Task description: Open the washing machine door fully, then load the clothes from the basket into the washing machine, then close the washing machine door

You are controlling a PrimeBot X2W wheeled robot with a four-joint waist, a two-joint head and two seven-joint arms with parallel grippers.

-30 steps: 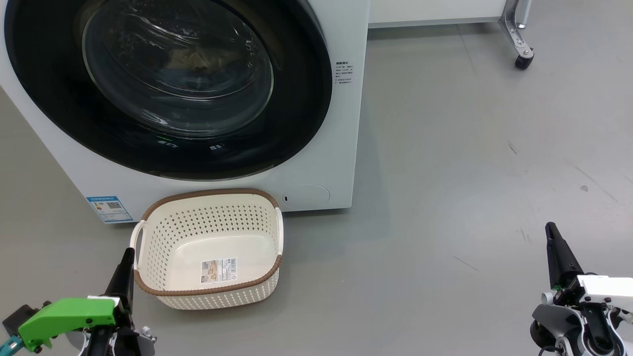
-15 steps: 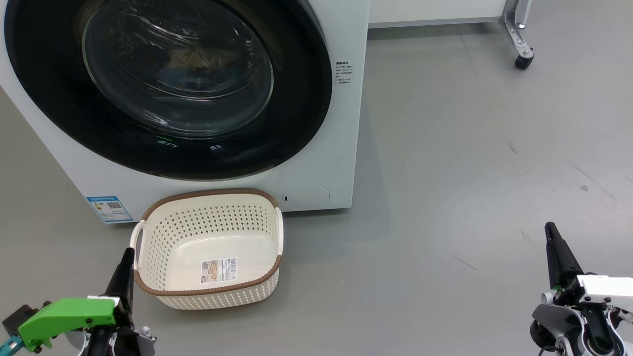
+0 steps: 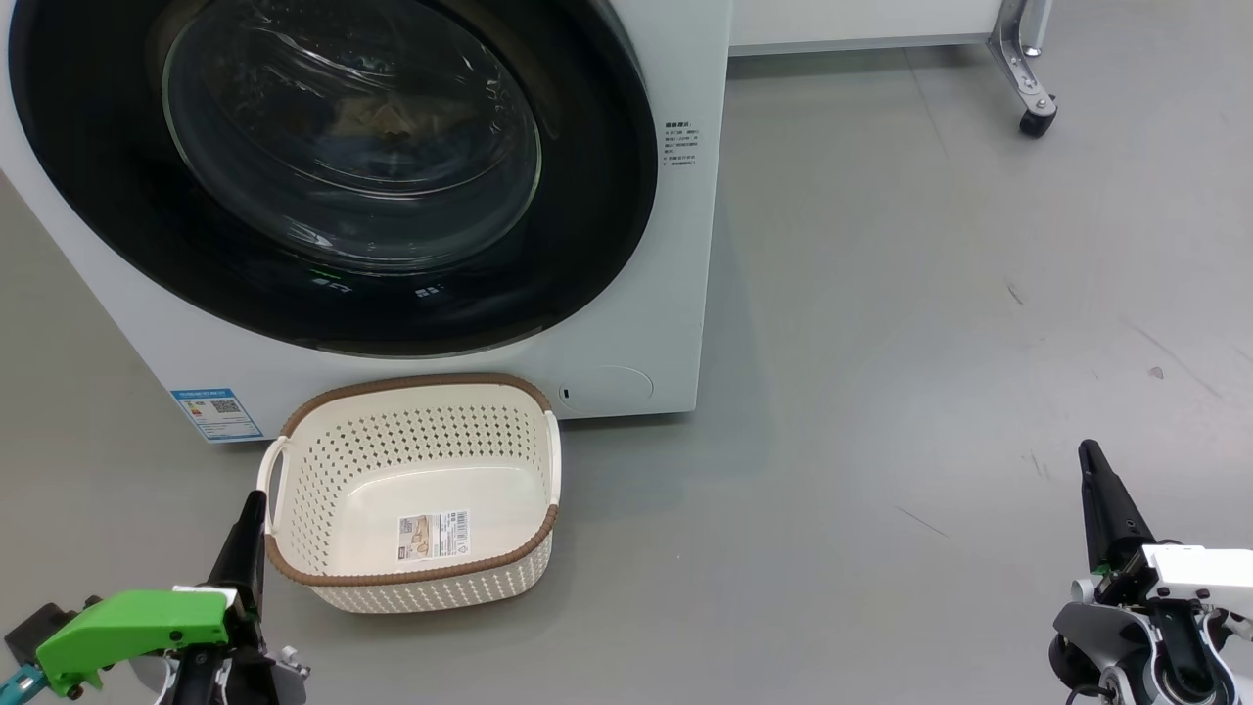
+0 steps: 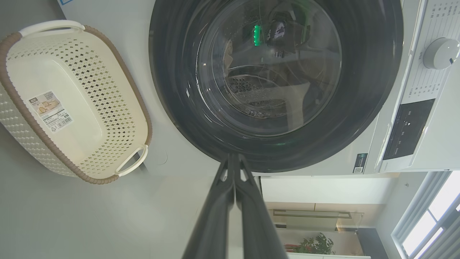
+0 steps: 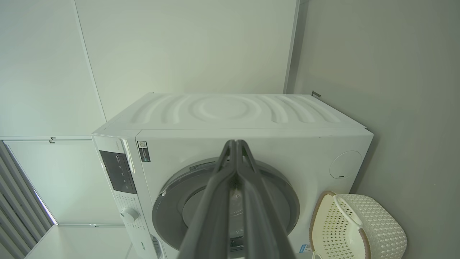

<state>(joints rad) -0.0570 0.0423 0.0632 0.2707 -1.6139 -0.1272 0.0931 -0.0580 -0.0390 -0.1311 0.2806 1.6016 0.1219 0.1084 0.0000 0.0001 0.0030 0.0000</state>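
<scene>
Basket (image 3: 431, 580) upright, long axis along washer (image 3: 677, 294) front, left end effector (image 3: 256, 499), right end effector (image 3: 1088, 450), both pressed together

Soft, even light; glare on the washing machine door (image 3: 352, 137); window (image 4: 431, 230) blown out; wrist views bulge at edges.

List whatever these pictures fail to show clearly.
- Head view: what lies behind the washing machine door glass; reflections leave only a tan blur.
- Head view: the washing machine top, cut off by the upper edge.
- Head view: print on the sticker in the basket, too small.
- Right wrist view: the door's middle, hidden by the shut right claw.
</scene>
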